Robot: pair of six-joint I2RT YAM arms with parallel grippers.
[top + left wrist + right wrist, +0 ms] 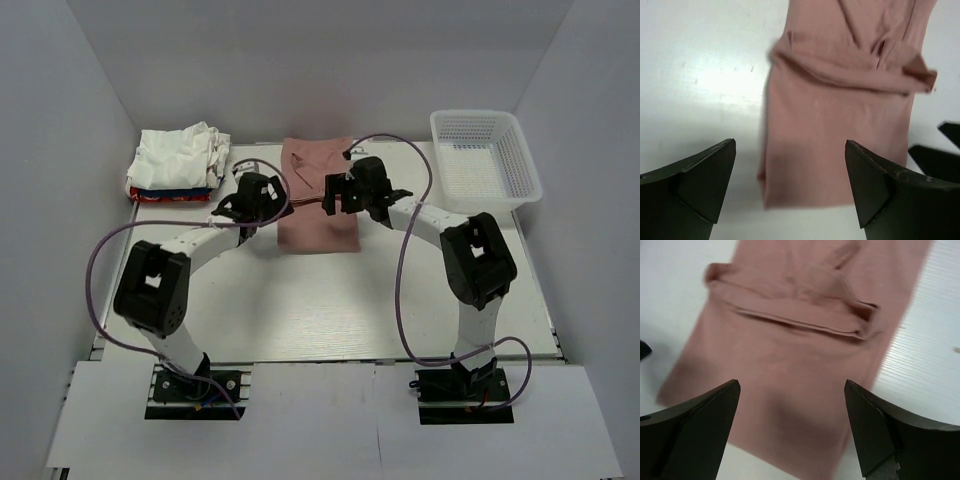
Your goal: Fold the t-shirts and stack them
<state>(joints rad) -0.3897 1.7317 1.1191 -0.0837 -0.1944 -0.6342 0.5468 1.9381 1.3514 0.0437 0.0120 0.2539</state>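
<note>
Here both arms reach forward from their bases at the near edge, elbows bent outward and wrists turned in toward each other over the middle of the table (330,310). The left pincer (278,205) hovers at the left edge of the dusty-pink t-shirt (318,228), and the right pincer (335,195) hangs over the shirt's right half. In each wrist view the two dark fingers stand spread wide with nothing pinched between them: the left pincer (790,144) looks down on the shirt's near left corner, and the right pincer (791,382) looks down on the cloth.

The pink shirt (840,125) lies flat on the table as a long narrow strip, folded lengthwise, with a creased flap across its far part (790,315). At the far left a rumpled pile of white t-shirts (180,155) sits on top of a red one (165,196). A white lattice basket (520,160) stands at the far right, well apart from the shirts.
</note>
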